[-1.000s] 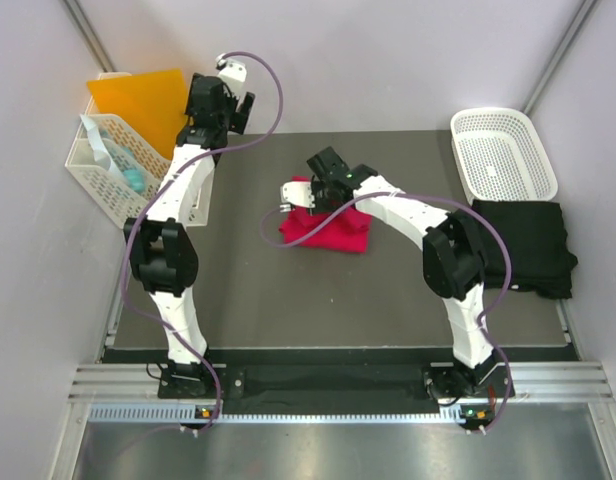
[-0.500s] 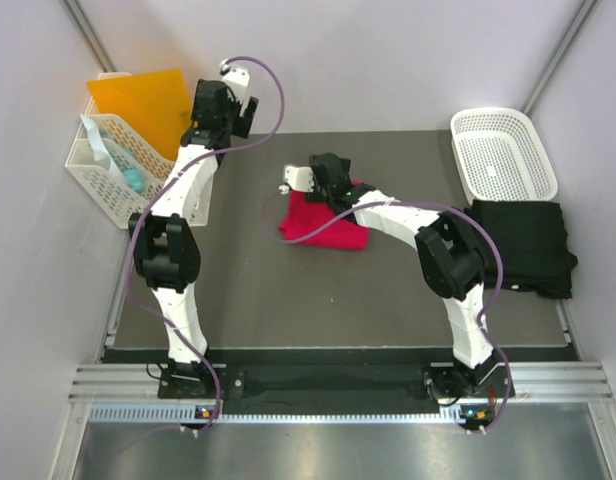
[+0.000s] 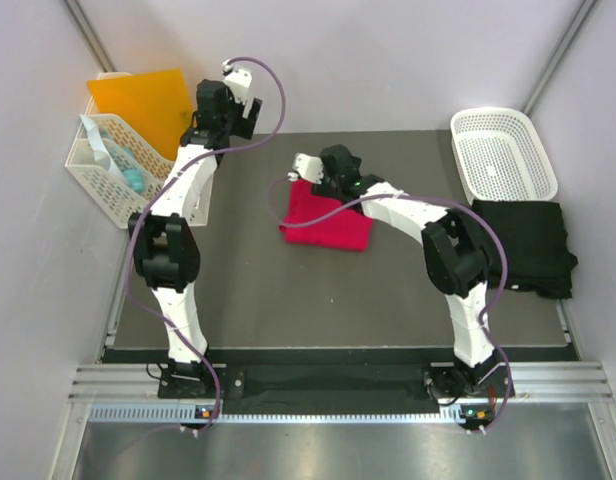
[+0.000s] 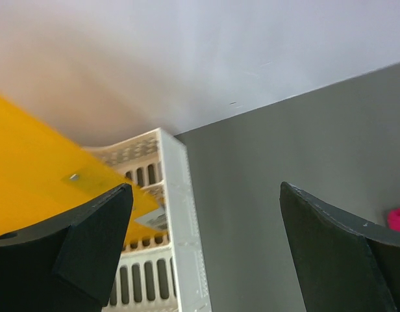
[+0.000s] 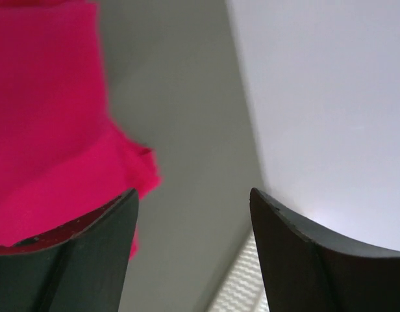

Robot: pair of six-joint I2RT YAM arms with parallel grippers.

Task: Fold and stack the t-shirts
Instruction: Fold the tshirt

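I saw the red shirt (image 3: pixel 328 222) lying folded into a rough, flat rectangle near the middle of the counter (image 3: pixel 288 300), one corner poking out at its far edge. The black shirt (image 3: pixel 523 245) lay folded at the counter's right edge, well apart from it.

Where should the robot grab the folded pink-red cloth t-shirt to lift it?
Probably by its far edge, coming down from above. The folded pinkish-red cloth t-shirt lies flat on the dark table, so only a layered edge gives something to pinch. The open right gripper hangs by that far edge, with nothing in it.
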